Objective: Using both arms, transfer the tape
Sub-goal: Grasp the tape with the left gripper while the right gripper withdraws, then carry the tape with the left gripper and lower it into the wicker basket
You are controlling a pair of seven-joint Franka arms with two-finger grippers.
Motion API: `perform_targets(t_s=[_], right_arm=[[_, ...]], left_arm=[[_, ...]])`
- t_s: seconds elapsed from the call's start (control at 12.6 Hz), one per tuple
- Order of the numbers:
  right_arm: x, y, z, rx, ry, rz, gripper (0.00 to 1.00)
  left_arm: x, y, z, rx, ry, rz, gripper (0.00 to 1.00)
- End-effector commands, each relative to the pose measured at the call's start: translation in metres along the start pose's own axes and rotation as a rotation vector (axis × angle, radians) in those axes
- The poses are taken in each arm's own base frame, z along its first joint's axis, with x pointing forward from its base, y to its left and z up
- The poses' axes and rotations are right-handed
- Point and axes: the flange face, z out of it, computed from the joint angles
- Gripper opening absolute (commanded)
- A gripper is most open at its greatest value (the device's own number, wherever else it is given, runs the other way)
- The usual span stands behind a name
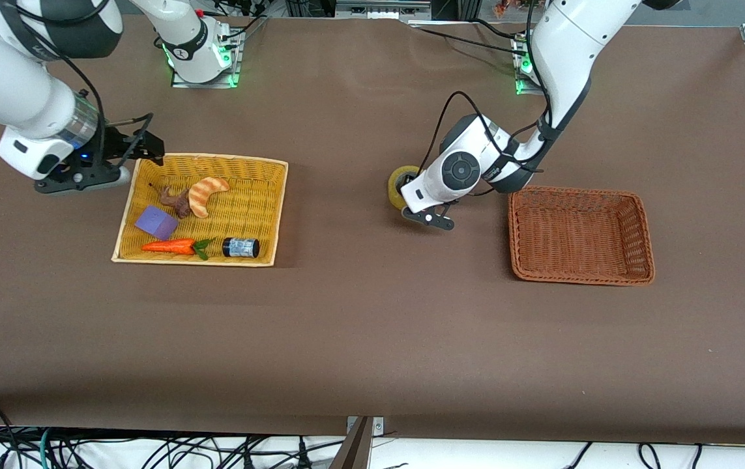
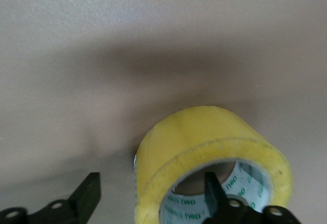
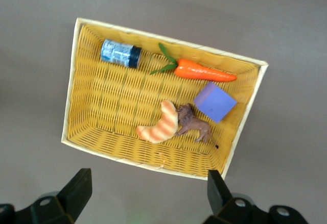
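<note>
The yellowish tape roll [image 1: 400, 184] sits on the brown table between the two baskets, partly hidden by the left arm's hand. My left gripper [image 1: 415, 206] is down at the roll. In the left wrist view, the tape [image 2: 204, 137] fills the lower part, one finger [image 2: 214, 191] is inside its core and the other finger [image 2: 88, 193] stands well apart from its outer wall. The left gripper [image 2: 150, 185] is open. My right gripper [image 1: 148, 147] hangs open and empty over the table at the yellow basket's corner; it also shows in the right wrist view [image 3: 148, 183].
A yellow wicker basket [image 1: 281, 195] toward the right arm's end holds a croissant [image 1: 206, 193], brown toy animal [image 1: 176, 200], purple block [image 1: 156, 222], carrot [image 1: 170, 246] and dark labelled jar [image 1: 241, 247]. An empty brown wicker basket [image 1: 513, 228] lies beside the left gripper.
</note>
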Motion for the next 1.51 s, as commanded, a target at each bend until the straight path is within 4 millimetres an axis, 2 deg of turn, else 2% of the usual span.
perform_targets(t_s=[0.0,0.16,0.32,0.4,0.48,0.64,0.71,0.79,0.87,0.95,1.11,1.19,1.27,1.43], right_arm=[[-0.006,0.013,-0.051,0.012,0.017,0.027,1.0],[-0.005,0.024,-0.056,0.006,0.008,0.039,1.0],[-0.004,0.023,-0.052,0.004,0.002,0.025,1.0],[-0.003,0.024,-0.051,0.003,0.0,0.024,1.0],[-0.003,0.024,-0.051,0.003,-0.001,0.024,1.0],[-0.002,0.023,-0.049,0.0,-0.004,0.024,1.0],[-0.001,0.024,-0.047,0.001,-0.007,0.024,1.0],[0.0,0.024,-0.046,0.001,-0.007,0.024,1.0],[0.0,0.023,-0.046,0.001,-0.006,0.022,1.0],[0.0,0.023,-0.046,0.001,-0.006,0.022,1.0],[0.001,0.023,-0.045,0.001,-0.007,0.022,1.0],[0.001,0.024,-0.043,0.002,-0.012,0.024,1.0],[0.001,0.024,-0.043,0.002,-0.012,0.022,1.0],[0.002,0.024,-0.041,0.002,-0.016,0.022,1.0]], left_arm=[[0.004,0.002,-0.005,-0.001,0.015,-0.026,0.0],[0.004,0.003,-0.012,0.0,0.022,-0.027,0.0],[0.004,0.001,-0.022,0.006,0.016,-0.029,0.0],[0.001,-0.001,-0.035,0.018,0.01,-0.031,0.0],[-0.002,-0.008,-0.057,0.037,-0.004,-0.042,0.0],[0.0,-0.055,-0.123,0.062,-0.053,-0.107,0.0],[0.004,-0.072,-0.152,0.064,-0.092,-0.103,0.0],[0.009,-0.097,-0.179,0.061,-0.117,-0.094,0.0],[0.011,-0.136,-0.193,0.091,-0.138,-0.078,0.0],[0.011,-0.178,-0.197,0.146,-0.157,-0.032,0.0],[0.015,-0.238,-0.194,0.206,-0.179,0.113,0.0],[0.019,-0.26,-0.192,0.25,-0.174,0.175,0.0],[0.025,-0.28,-0.181,0.309,-0.169,0.249,0.0],[0.034,-0.322,-0.162,0.292,-0.158,0.339,0.0]])
